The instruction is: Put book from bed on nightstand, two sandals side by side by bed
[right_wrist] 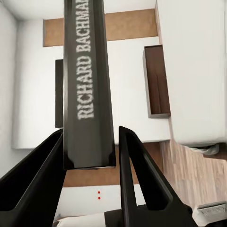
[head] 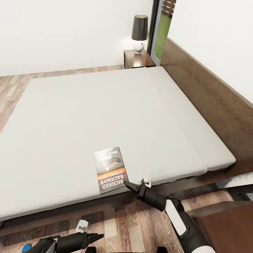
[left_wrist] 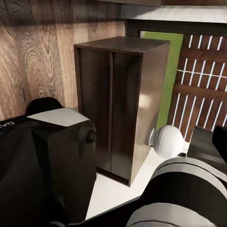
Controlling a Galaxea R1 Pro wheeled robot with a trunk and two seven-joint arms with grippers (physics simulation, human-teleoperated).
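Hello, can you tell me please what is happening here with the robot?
The robot stands at the edge of the bed and holds the book up in its right gripper above that edge. In the right wrist view the book's spine sits between the fingers, gripped. A nightstand with a lamp stands beyond the bed.

The book [head: 111, 169] is held above the front edge of the bed [head: 105, 105], clear of its off-white mattress.

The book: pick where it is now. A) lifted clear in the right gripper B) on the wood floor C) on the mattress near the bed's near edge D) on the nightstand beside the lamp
A: the book is above the near edge of the off-white mattress, held clear in the right gripper.
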